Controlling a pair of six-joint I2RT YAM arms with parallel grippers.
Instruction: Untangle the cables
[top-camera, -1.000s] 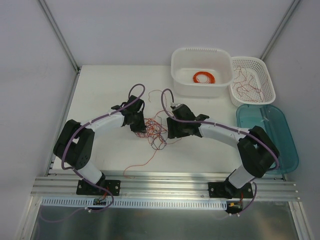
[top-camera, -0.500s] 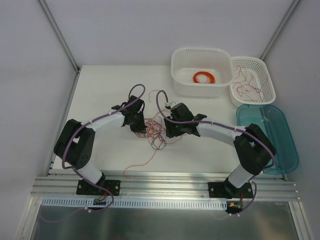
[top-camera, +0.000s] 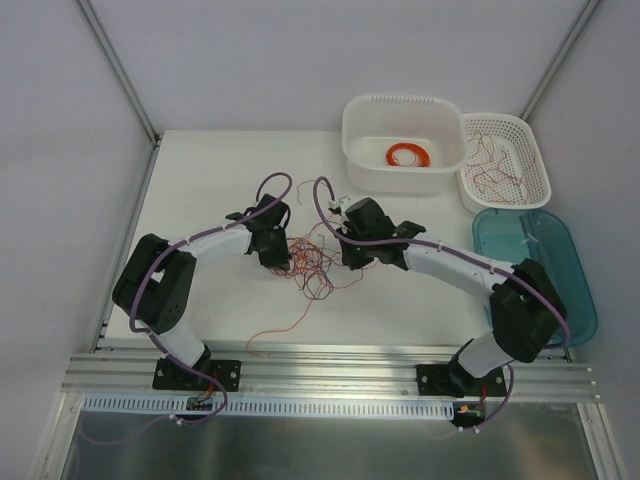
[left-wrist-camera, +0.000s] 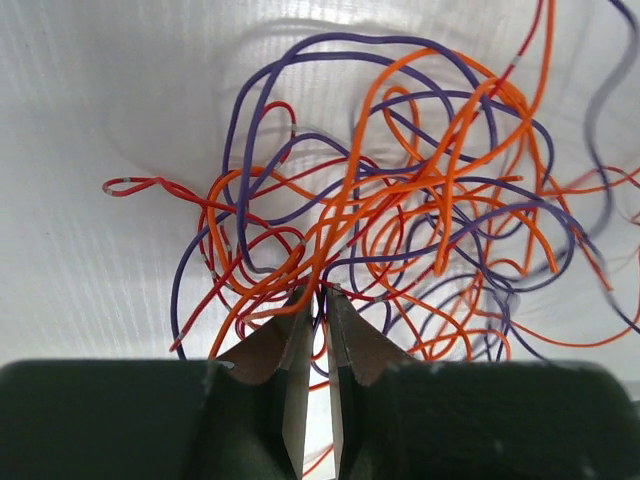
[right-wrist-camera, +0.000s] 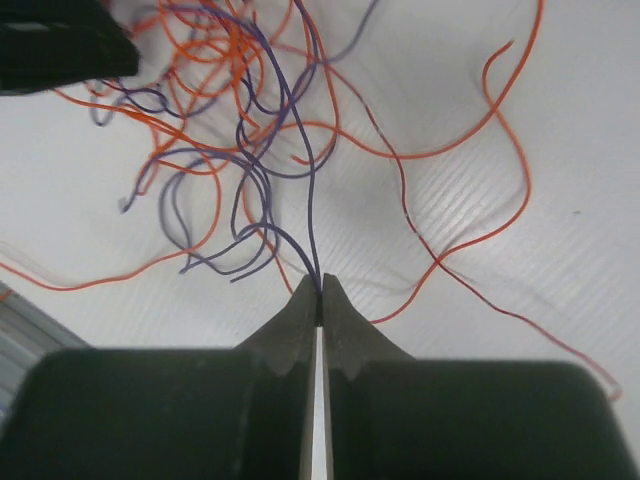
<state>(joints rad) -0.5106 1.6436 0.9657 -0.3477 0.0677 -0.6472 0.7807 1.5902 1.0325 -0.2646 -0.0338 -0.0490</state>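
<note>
Cables (top-camera: 312, 262): one loose tangle of thin orange, red and purple wires, lying flat about mid-table (top-camera: 200, 190), between the two grippers. One long red strand trails out of the tangle toward the near edge, left of centre, and ends just short of it.

Left gripper (top-camera: 279, 256): at the left side of the tangle, tips down on it. In the wrist view the left gripper (left-wrist-camera: 318, 298) has its jaws nearly together, only a thin slit between them, and they pinch a bunch of orange and purple strands right at the tips. The rest of the knot fans out beyond the fingers.

Right gripper (top-camera: 352, 260): at the right side of the tangle. In its wrist view the right gripper (right-wrist-camera: 319, 288) is fully closed, with the tips clamped on a single purple strand that runs straight from the jaws up into the knot. Loose orange and dark red strands loop over the table to its right, not in the jaws.

Other items:
- White tub (top-camera: 356, 150) at the far edge, right of centre, with a neat orange coil (top-camera: 408, 156) inside.
- White mesh basket (top-camera: 541, 170) touching the tub at the far right corner, holding loose red wires.
- Clear blue tray (top-camera: 560, 290) along the right edge, just near of the basket.
</note>
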